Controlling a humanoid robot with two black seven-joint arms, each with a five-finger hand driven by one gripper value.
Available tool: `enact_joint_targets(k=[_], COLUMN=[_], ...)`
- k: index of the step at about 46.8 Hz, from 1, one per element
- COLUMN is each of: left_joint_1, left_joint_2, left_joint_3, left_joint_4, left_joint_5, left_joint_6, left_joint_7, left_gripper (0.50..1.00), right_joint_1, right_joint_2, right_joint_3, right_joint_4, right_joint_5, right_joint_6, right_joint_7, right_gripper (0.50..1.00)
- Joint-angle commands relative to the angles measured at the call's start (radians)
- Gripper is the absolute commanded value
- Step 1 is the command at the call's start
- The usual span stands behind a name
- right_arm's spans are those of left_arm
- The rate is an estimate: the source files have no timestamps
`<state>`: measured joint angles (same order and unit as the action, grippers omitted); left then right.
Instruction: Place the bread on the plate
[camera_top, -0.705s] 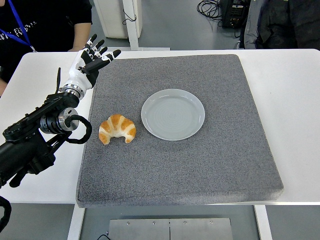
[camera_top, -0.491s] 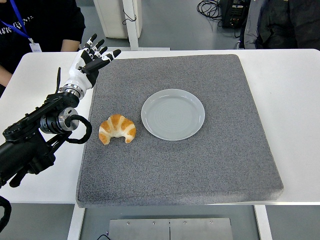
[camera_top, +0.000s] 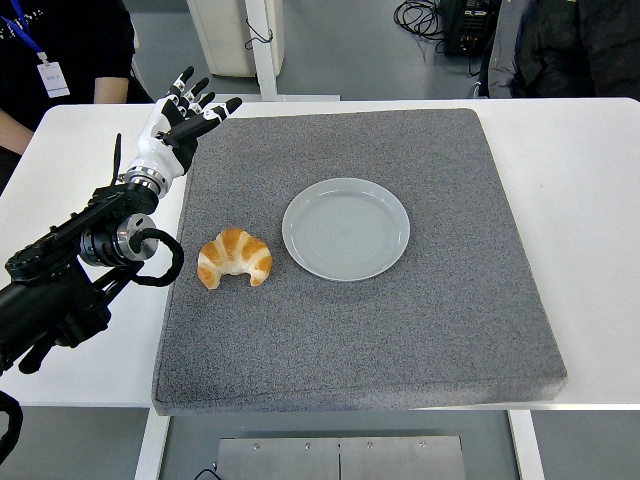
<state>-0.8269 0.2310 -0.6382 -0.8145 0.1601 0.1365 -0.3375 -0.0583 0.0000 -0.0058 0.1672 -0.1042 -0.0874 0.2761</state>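
A golden croissant (camera_top: 234, 258) lies on the grey mat (camera_top: 400, 320), just left of an empty pale grey plate (camera_top: 346, 228) and apart from it. My left hand (camera_top: 187, 112) is open with fingers spread, raised over the mat's far left corner, well behind the croissant. It holds nothing. The black left arm (camera_top: 80, 270) reaches in from the left edge. The right arm is out of view.
The mat covers most of the white table (camera_top: 590, 200). A person in dark clothes with a lanyard (camera_top: 60, 40) stands at the top left, behind the table. Another dark figure (camera_top: 570, 45) and cables show at the top right.
My left hand and the croissant have not moved. The person at the top left has shifted to the left, away from the table corner.
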Motion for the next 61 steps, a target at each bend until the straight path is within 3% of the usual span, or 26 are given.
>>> enact_joint_targets(k=[1,49,61], left_joint_1=[-0.001,-0.018,-0.015], left_joint_2=[-0.005,0.001,0.042], left_joint_3=[0.0,0.0,0.002], left_joint_4=[0.0,-0.02,-0.103], left_joint_5=[0.001,0.001,0.01], left_joint_6=[0.0,0.0,0.002], left_joint_7=[0.0,0.009,0.021], left_gripper=[0.975,0.972,0.969], right_joint_1=[0.0,0.0,0.0], right_joint_2=[0.0,0.0,0.0], right_joint_3=[0.0,0.0,0.0], right_joint_4=[0.0,-0.001,-0.001], right_joint_5=[0.0,0.0,0.0], right_joint_6=[0.0,0.0,0.0], right_joint_7=[0.0,0.0,0.0], right_gripper=[1.0,1.0,1.0])
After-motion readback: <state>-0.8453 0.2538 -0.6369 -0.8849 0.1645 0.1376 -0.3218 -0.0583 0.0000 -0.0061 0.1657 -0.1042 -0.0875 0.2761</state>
